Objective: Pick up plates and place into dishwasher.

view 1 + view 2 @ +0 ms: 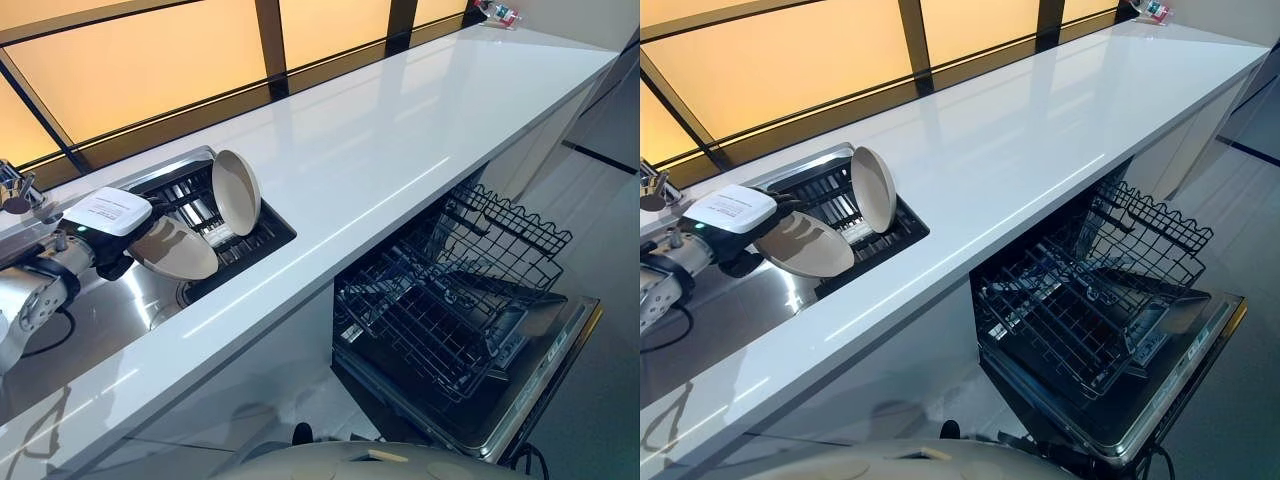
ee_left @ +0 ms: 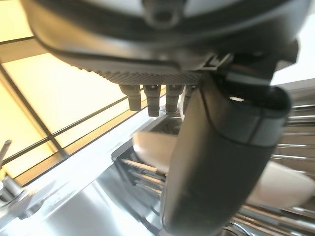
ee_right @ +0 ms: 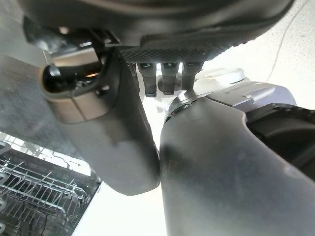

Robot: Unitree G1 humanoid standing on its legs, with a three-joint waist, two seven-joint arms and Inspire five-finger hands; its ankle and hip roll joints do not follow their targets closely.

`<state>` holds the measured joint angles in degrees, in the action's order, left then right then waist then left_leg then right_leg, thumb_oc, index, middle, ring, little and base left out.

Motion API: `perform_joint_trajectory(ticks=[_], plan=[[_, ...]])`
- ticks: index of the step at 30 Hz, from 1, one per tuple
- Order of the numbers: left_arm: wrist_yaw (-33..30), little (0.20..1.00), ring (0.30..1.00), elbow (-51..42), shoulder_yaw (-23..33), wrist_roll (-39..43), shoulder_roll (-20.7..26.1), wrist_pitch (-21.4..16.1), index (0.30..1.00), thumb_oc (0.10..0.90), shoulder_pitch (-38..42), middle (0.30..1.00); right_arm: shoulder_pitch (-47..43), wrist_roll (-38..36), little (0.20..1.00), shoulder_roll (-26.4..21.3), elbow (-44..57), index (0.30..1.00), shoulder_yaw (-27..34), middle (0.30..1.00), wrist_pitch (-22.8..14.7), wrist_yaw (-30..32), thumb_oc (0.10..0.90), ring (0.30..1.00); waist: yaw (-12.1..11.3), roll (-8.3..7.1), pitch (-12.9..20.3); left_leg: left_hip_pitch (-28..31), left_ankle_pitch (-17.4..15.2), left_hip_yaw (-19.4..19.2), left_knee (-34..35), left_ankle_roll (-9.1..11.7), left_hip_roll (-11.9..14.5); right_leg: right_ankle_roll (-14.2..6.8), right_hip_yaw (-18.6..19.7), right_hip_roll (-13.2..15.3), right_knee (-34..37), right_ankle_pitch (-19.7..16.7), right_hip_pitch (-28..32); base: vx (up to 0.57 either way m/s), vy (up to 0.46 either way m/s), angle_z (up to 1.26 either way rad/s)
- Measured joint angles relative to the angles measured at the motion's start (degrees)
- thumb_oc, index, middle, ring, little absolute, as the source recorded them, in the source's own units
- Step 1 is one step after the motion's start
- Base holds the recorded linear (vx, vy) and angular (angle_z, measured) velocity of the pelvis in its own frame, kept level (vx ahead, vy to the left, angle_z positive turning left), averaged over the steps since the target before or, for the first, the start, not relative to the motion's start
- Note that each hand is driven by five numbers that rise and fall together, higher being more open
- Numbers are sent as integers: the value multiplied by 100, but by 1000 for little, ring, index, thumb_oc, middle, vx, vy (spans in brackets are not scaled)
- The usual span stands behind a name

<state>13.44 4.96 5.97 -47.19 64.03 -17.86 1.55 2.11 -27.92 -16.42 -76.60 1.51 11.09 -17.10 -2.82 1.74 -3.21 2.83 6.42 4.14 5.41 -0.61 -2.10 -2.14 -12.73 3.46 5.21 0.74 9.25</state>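
At the left of the frame, the left robot hand reaches for a plate beside another plate standing in the sink rack; the right robot hand hangs curled and empty.

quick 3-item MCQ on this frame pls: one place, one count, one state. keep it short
1. Where is the upright plate?
A. in the sink rack
B. on the counter
C. in the dishwasher

2. How many plates show?
A. one
B. two
C. four

3. What state is the dishwasher in?
A. shut
B. door down, racks bare
C. full of plates

Key:
1 A, it stands on edge among the rack's bars.
2 B, the upright one plus the tilted plate at the left hand.
3 B, both wire racks hold nothing.
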Motion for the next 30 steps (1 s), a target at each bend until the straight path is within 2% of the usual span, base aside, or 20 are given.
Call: perform_joint_trajectory(ticks=[7, 9, 10, 14, 18, 20, 23, 25, 27, 30], plan=[[1106, 900, 900, -310, -14, 56, 5, -29, 900, 800, 187, 900, -9, 93, 900, -15, 6, 900, -1, 900, -32, -67, 800, 900, -16, 1, -12, 79, -50, -136, 1, -6, 6, -16, 271, 0, 28, 0, -19, 1, 17, -12], [1171, 730, 754, -430, -13, 100, 7, -29, 754, 630, 191, 754, -3, 29, 900, -18, 21, 900, 2, 900, -76, -79, 800, 900, -20, -1, -11, 79, -58, -140, 1, -11, 3, -15, 282, 4, 27, -1, -24, 6, 6, -3], [1170, 200, 300, -449, -13, 115, 7, -32, 300, 100, 216, 300, 10, -46, 900, -23, 25, 900, -9, 900, -105, -96, 800, 900, -21, -5, -14, 78, -60, -141, 1, -13, 3, -12, 286, 9, 22, -3, -27, 0, 0, 0], [1087, 200, 300, -439, 7, 295, 57, -123, 300, 100, 429, 300, 378, -742, 900, -61, 527, 900, -137, 900, -138, -174, 800, 900, -23, -41, -111, 74, -61, -141, -1, -15, 3, -8, 291, -1, -1, -6, -32, -1, -5, -1], [936, 200, 300, -333, 16, 442, 245, -255, 300, 100, 428, 300, 989, -1620, 900, -78, 1574, 900, -137, 900, 42, -220, 800, 900, 31, -92, -148, 76, -67, -282, -1, -43, 12, -23, 431, -9, -6, -16, -95, -7, -10, -18], [844, 200, 300, -315, 85, 448, 381, -294, 300, 100, 317, 300, 1373, -1977, 900, -92, 2492, 900, -128, 900, 171, -258, 800, 900, 106, -101, -164, 80, -82, -349, -1, -44, 12, -41, 471, -2, -1, -27, -113, -17, 12, -18], [552, 200, 300, -266, 262, 448, 470, -364, 300, 100, -14, 300, 1491, -2295, 900, 122, 3890, 900, -200, 900, 282, -393, 800, 900, 166, -116, -175, 86, -135, -498, -1, -2, 40, -61, 606, -16, 13, -43, -185, -11, 22, -25], [217, 200, 300, -264, 418, 448, 470, -360, 300, 100, -347, 300, 1487, -2310, 900, 345, 4810, 900, -322, 900, 332, -394, 800, 900, 172, -93, -189, 89, -148, -554, 0, -5, 46, -63, 649, -17, 21, -54, -202, -7, 36, -16], [-406, 200, 300, -263, 589, 446, 452, -353, 300, 100, -888, 300, 1480, -2302, 900, 394, 5690, 900, -530, 900, 435, -429, 800, 900, 223, -81, -198, 93, -160, -564, -2, -20, 20, -69, 699, 0, 21, -57, -207, -3, 38, -2], [-1280, 200, 300, -252, 677, 432, 417, -344, 300, 100, -1380, 300, 1407, -2253, 900, 265, 6180, 900, -698, 900, 696, -444, 800, 900, 158, -122, -195, 92, -188, -654, -13, -58, -11, -77, 730, 36, -3, -95, -222, 3, 43, -5]])
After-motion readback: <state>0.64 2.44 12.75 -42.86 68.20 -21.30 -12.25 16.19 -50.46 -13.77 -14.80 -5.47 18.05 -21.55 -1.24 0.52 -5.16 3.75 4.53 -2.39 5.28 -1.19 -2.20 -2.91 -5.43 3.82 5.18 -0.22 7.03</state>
